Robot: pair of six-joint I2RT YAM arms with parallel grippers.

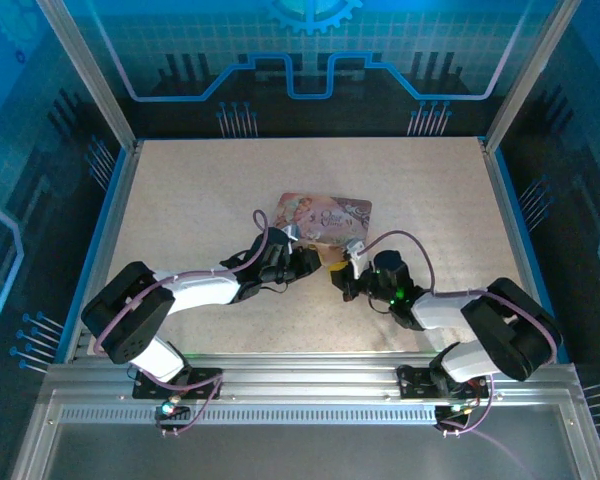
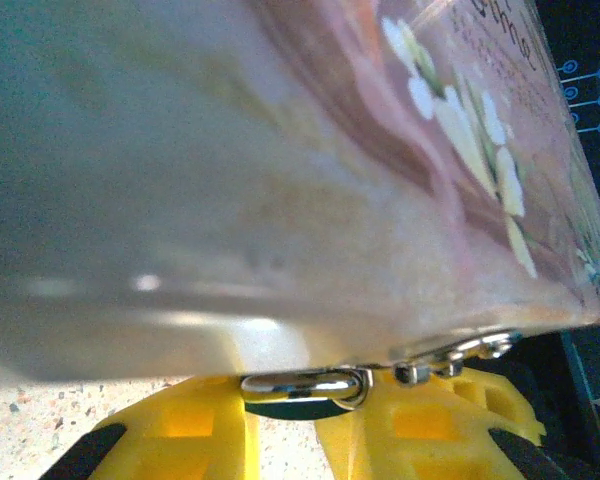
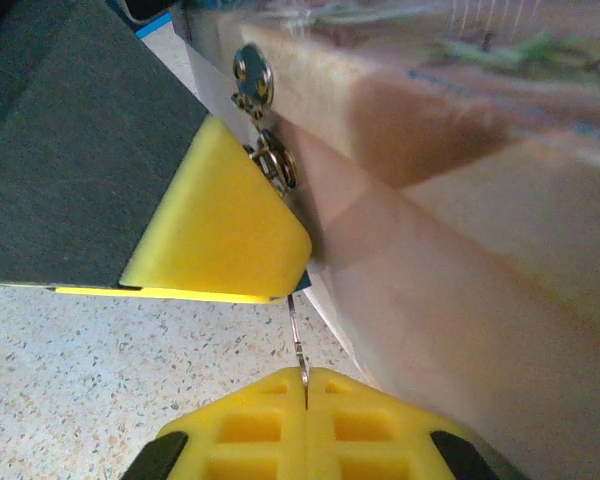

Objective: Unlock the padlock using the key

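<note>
Speckled tabletop [image 1: 180, 200], left claw [image 2: 285, 415] grips padlock [image 2: 302, 385] (right claw [image 3: 307, 385] pinches key [image 3: 296, 335])

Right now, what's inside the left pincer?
The padlock: its silvery shackle shows between the left pincer's yellow fingers, right against the pink tin. Those fingers cover most of its body. The right pincer pinches the key.
</note>
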